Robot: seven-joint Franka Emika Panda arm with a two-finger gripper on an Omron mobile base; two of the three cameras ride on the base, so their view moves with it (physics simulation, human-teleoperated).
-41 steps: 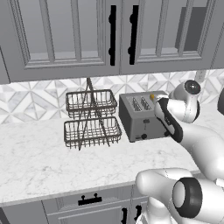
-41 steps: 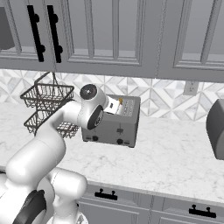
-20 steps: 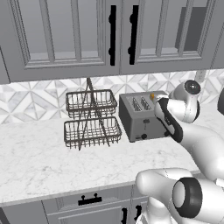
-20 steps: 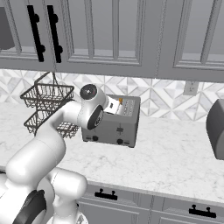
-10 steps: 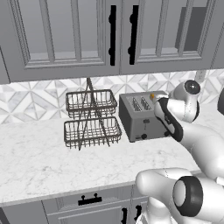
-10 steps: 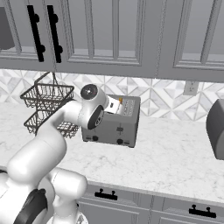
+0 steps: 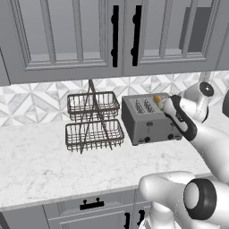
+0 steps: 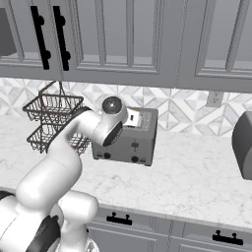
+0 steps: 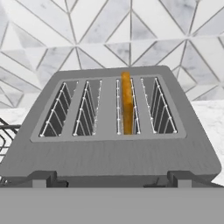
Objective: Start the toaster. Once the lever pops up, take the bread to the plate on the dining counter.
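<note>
the two-finger gripper is hanging wide open, gripping nothing, just over the boxy grey metal toaster. the tan toast slice is sitting ahead of the fingertips, apparently raised; carrying it away is not yet done.

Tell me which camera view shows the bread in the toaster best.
The hand view: it looks down into the toaster, where the bread stands on edge in the second slot from the right. The left base view gives just an orange speck beside the arm. In the right base view I cannot make the bread out.
</note>
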